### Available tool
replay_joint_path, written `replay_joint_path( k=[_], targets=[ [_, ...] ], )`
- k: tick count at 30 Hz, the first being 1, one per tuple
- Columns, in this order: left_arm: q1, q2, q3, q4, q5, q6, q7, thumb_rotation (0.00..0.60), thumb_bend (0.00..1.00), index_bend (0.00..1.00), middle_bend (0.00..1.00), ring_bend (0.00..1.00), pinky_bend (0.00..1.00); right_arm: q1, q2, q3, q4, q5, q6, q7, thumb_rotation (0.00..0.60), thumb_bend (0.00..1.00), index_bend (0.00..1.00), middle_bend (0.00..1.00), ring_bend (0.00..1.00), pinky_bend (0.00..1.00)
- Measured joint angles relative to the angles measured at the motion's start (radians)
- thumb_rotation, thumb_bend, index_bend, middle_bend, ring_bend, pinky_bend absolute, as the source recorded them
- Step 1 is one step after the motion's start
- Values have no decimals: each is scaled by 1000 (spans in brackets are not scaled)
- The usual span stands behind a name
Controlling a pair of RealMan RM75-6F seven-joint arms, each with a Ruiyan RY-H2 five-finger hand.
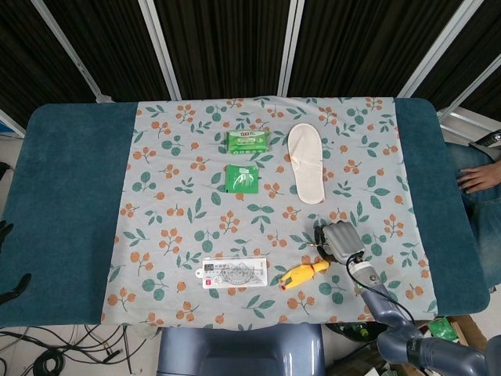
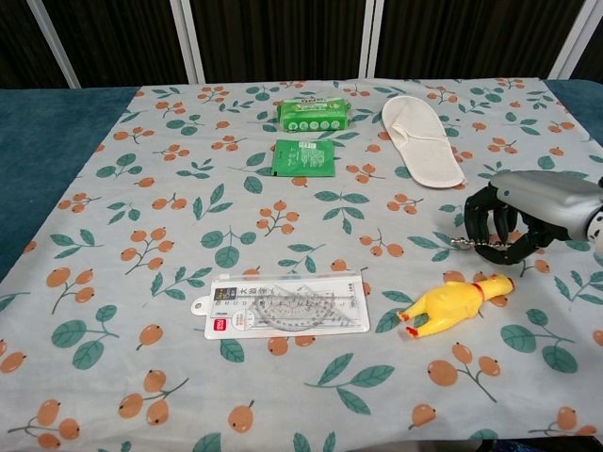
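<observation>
Right hand (image 2: 509,224) — fingers curled, pinching a small ball chain (image 2: 468,243) — just above the yellow rubber chicken (image 2: 454,303).

right hand (image 2: 513,221): wrist and arm cut off by the chest view's right edge; fingertips curl under the grey metal shell, so whether they pinch the thin ball chain (image 2: 464,243) below them can't be told; in head view the shell (image 1: 342,240) hides the fingers almost entirely; left hand: only a dark sliver (image 1: 6,229) at the head view's left edge, pose unreadable; print on the clear plastic ruler set (image 2: 283,305) and on the green wrapped packet (image 2: 314,115) too small to read; blue-clothed counter (image 1: 63,196): near edge cut off by the chest view's bottom edge; person's bare hand (image 1: 477,178) cropped at the head view's right edge.
</observation>
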Motion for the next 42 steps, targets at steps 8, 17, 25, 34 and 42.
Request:
replay_joint_path(
  k=[8,17,25,34,42],
  targets=[
    [0,0,-1,-3,2,2,1,600,286,22,35,7,0,16,73,21,-92,24,-9,-58,600,349,578,506,520,415],
    [-1,0,-1,-10,3,3,4,600,286,22,35,7,0,57,162,68,-206,72,-18,-148,600,349,578,506,520,415],
    [0,1,-2,-9,2,4,0,600,286,22,35,7,0,137,182,107,-239,182,-48,-322,600,350,578,506,520,415],
    [0,0,-3,-6,-2,3,-11,600,286,22,35,7,0,269,159,147,-298,347,-56,-533,600,350,578,506,520,415],
    [-2,-1,-4,-23,1,3,-1,600,286,22,35,7,0,423,27,153,-294,500,17,-740,600,350,578,506,520,415]
  ],
)
